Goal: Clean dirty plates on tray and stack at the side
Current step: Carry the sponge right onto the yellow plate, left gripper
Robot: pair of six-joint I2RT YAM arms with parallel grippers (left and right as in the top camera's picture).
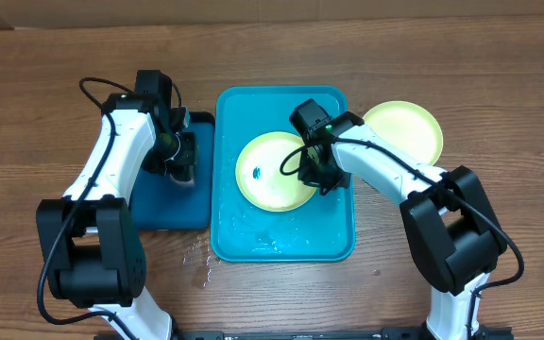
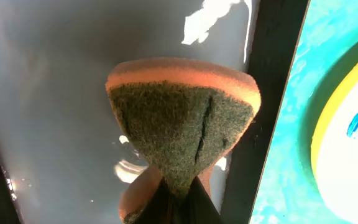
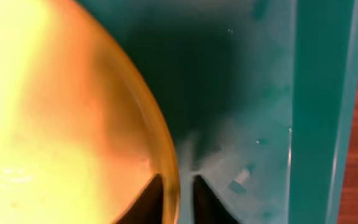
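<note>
Two plates in view, both pale yellow-green: plate A (image 1: 274, 172) and plate B (image 1: 402, 132). Plate A lies flat in the tray (image 1: 227, 217), upper half, about centred between the tray's L and R edges; small blue smear (image 1: 258, 172) on its face, L of ctr. Plate B sits on the table (image 1: 64, 94), just beside the tray's upper R corner, partly crossed by the R arm. Water glints (image 1: 267, 244) on the tray floor along its bottom edge. R gripper (image 1: 321, 178) is at plate A's R rim. Wrist view: the two dark fingertips (image 3: 151, 199) stand only slightly apart w/ the rim running between them, one tip over the plate face, the other on the tray-floor side. A thin gap shows on the outer side; cannot tell whether the rim is pinched or free. L gripper (image 1: 179, 156) hangs over the dark-blue tray (image 1: 159, 203), near that tray's upper R corner, next to the turquoise tray's L edge. Its jaws are closed tight on a sponge (image 2: 182, 118), orange body, green scouring face toward the wrist cam, held by its narrow end.
</note>
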